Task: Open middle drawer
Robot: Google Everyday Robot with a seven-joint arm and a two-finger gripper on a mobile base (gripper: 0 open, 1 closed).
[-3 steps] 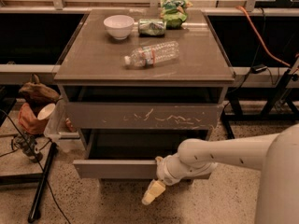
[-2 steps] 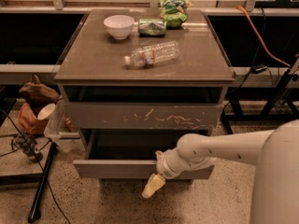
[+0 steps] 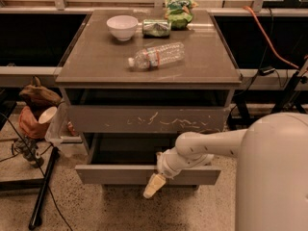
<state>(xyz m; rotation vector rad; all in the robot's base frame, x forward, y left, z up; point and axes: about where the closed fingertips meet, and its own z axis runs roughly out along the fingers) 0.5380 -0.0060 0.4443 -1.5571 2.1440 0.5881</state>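
The middle drawer (image 3: 110,174) has a plain grey-brown front and stands pulled out below the scratched front (image 3: 144,119), with its dark inside showing behind it. My gripper (image 3: 151,186) is at the drawer's front, right of its middle. Its cream tip hangs down over the top edge, in front of the panel, to just below the bottom edge. My white arm (image 3: 211,146) reaches in from the lower right.
On the cabinet top (image 3: 96,66) lie a clear plastic bottle (image 3: 156,56), a white bowl (image 3: 121,27), a can (image 3: 156,28) and a green bag (image 3: 179,11). A brown bag (image 3: 36,107), cables and a black stand leg (image 3: 43,191) are on the floor at left.
My gripper's tip has moved a little against the drawer front and my arm has shifted slightly left. The drawer front stays about where it was.
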